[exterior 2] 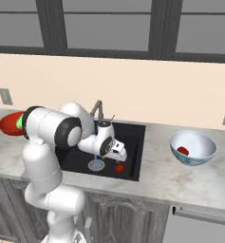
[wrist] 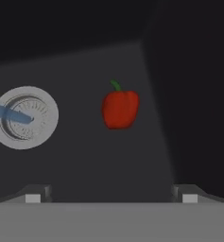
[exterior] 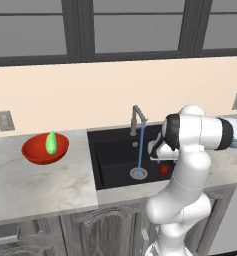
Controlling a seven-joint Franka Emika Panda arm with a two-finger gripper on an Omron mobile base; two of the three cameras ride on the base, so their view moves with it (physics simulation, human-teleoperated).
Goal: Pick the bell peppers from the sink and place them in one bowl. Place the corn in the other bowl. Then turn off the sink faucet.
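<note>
Now fingers (wrist: 111, 198) wide apart, empty, above bell pepper (wrist: 120, 109)

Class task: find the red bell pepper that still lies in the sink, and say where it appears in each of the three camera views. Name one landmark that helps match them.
Left base view: bell pepper on the sink floor, right of the drain, beside the arm.
Right base view: it lies lower centre, right of the drain, below the gripper.
Hand view: it sits just above centre, right of the drain.
Shared landmark: the drain.

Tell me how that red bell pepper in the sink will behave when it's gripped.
The bell pepper looks rounded and glossy, so it may slip or roll aside. Water from the faucet runs nearby, so it could be wet. It seems small, probably light.
</note>
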